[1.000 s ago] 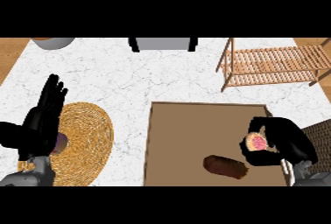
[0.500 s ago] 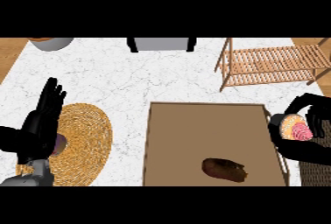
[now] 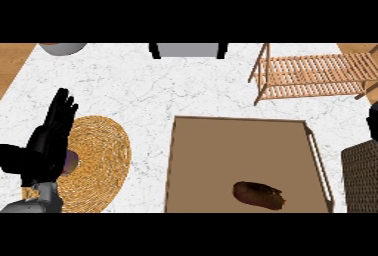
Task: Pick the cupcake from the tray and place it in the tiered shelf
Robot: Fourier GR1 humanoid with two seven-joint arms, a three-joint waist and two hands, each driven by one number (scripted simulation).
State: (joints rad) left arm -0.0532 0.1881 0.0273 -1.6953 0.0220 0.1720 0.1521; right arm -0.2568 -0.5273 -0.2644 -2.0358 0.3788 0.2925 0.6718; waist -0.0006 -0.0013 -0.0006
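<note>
The brown tray (image 3: 181, 165) lies on the marble counter with one dark brown lump (image 3: 258, 195) near the middle of its front edge. No cupcake shows in the head view. The wooden slatted tiered shelf (image 3: 317, 75) stands at the back right, and what I see of it is bare. Only a black sliver of my right hand (image 3: 373, 119) shows at the right edge, between the tray and the shelf. My left hand (image 3: 48, 145) rests open at the left, fingers up, over a round woven mat (image 3: 103, 160).
A dark woven object (image 3: 362, 175) sits at the right edge beside the tray. A grey bowl (image 3: 63, 47) and a grey box-like object (image 3: 188, 50) stand along the counter's back edge. Wood floor shows at both back corners.
My right hand lifted the pink-topped cupcake off the tray and carried it right and back, almost out of view; the cupcake no longer shows. The left hand stayed put.
</note>
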